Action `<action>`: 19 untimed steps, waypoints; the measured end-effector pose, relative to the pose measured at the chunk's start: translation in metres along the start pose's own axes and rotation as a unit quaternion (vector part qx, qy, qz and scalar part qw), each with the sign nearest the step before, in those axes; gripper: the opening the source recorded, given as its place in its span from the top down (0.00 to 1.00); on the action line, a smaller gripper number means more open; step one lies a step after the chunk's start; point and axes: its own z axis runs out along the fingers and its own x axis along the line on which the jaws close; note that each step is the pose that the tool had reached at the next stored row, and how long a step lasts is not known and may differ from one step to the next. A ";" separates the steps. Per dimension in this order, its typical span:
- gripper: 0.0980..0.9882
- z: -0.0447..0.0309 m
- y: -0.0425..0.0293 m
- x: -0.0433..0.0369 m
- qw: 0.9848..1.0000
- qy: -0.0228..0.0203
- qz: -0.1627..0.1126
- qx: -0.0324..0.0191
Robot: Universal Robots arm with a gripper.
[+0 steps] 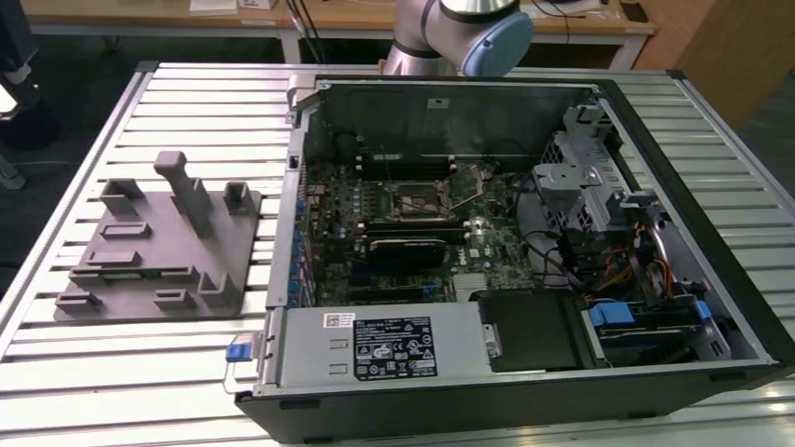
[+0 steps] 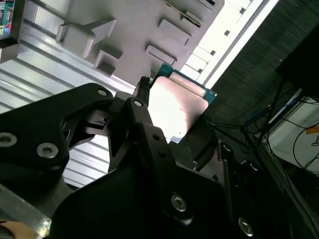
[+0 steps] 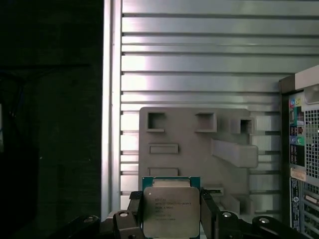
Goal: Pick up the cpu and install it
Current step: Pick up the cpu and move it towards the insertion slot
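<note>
The slatted metal table [image 1: 186, 382] carries everything. In the exterior view the open computer case [image 1: 497, 410] covers most of its right part, lying on its side with the inside facing up. Inside it are the green motherboard [image 1: 335, 205], a silver power supply [image 1: 372, 345] along the near wall and a grey drive cage [image 1: 578, 177] towards the exterior view's right. Part of the arm [image 1: 453, 37] rises behind the far wall of the case. The grey fixture block [image 1: 162, 251] sits on the table at the exterior view's left, just beside the case, with posts and shallow pockets on its top.

The exterior view looks down onto the motherboard socket [image 1: 416, 197], a dark square with a metal frame near the middle of the board, ringed by cables and low components.

Both wrist views look along the black claw [image 3: 171, 211] [image 2: 175, 107]. Its jaws are drawn in narrow on opposite edges of the cpu [image 3: 171, 211] [image 2: 177, 107], whose silver top faces the cameras and whose green edge shows. The chip is off every surface. In the first wrist view the fixture block [image 3: 189, 129] and table slats lie behind it, with a corner of the case [image 3: 304, 149] to one side. The second wrist view shows the claw's linkages and screws up close.
</note>
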 end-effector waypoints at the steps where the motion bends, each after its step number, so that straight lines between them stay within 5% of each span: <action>1: 0.50 -0.0018 0.0001 0.0000 1.000 0.000 0.000 0.000; 13: 0.50 -0.0228 0.0009 -0.0004 1.000 0.000 0.000 0.000; 19: 0.50 -0.0236 0.0010 -0.0010 1.000 0.000 0.000 0.000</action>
